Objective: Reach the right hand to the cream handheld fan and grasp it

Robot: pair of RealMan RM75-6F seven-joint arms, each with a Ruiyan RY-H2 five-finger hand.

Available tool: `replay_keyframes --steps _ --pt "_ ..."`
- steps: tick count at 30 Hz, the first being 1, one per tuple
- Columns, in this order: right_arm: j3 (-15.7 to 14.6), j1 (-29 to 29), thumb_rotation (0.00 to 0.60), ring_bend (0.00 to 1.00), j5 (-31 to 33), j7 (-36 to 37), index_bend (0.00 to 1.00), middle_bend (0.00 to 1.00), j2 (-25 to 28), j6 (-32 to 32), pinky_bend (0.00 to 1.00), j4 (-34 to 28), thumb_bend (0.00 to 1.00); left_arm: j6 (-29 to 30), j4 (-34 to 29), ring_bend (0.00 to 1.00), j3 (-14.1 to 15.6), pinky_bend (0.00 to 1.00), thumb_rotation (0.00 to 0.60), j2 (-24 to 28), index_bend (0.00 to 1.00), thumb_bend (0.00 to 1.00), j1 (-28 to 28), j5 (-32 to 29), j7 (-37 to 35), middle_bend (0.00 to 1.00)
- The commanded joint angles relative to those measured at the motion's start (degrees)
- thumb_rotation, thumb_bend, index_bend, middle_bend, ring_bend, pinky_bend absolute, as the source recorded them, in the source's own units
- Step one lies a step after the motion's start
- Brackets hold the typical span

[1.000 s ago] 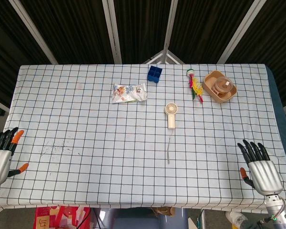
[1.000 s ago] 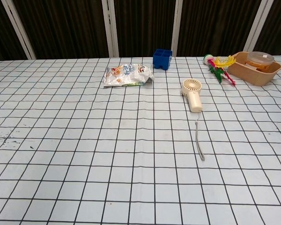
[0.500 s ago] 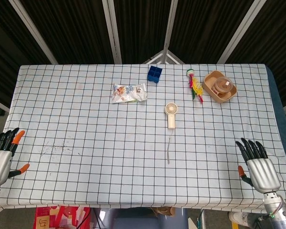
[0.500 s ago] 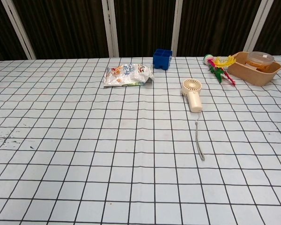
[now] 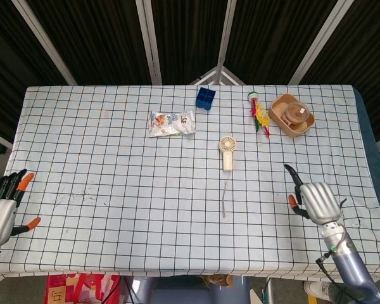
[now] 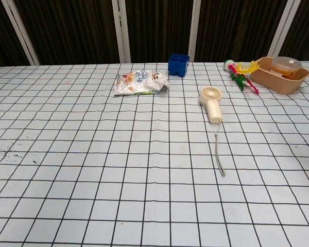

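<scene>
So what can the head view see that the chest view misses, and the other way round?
Only the head view shows the robot's hands: the right hand over the cloth, apart from the fan, and the left hand at the table's near-left corner. The chest view shows nothing extra. Both show the cream handheld fan with its cord, snack packet, blue tray, colourful toy and tan basket.

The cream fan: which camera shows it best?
The chest view: the cream fan appears larger there, with its grille and wrist cord clear. The head view shows it smaller from above, plus the right robot hand apart from it.
</scene>
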Motion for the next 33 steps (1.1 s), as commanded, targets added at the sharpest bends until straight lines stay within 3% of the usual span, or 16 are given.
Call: replay_keyframes --steps 1,6,13,19,33 --pt "3.0 5.8 0.6 0.86 3.8 -3.0 0.0 0.8 -3.8 -6.3 0.8 1.7 0.69 -0.1 0.0 0.0 -0.1 0.0 0.6 0.1 0.0 0.03 -0.1 -0.1 -0.4 0.0" --pt "5.1 11.7 0.6 0.87 8.5 -7.0 0.0 0.81 -8.8 -12.3 0.8 5.2 0.77 -0.9 -0.2 0.0 -0.2 0.0 0.6 0.5 0.0 0.03 -0.2 -0.9 -1.4 0.0" --pt "6.8 18.8 0.6 0.87 17.1 -13.4 0.0 0.81 -17.0 -17.5 0.8 12.0 0.78 -1.4 0.4 0.0 -0.6 0.0 0.6 0.8 0.0 0.03 -0.5 -1.4 -2.5 0.0" --pt "6.8 22.8 0.6 0.87 22.9 -17.3 0.0 0.81 -21.0 -19.1 0.8 15.6 0.78 -1.7 0.1 0.0 -0.4 0.0 0.6 1.3 0.0 0.03 -0.5 -1.4 -3.6 0.0" --pt "4.6 24.8 0.6 0.87 30.8 -19.3 0.0 0.81 -24.4 -18.6 0.8 21.1 0.78 -1.9 -0.3 0.0 -0.2 0.0 0.6 1.8 0.0 0.03 -0.5 -1.4 -4.8 0.0"
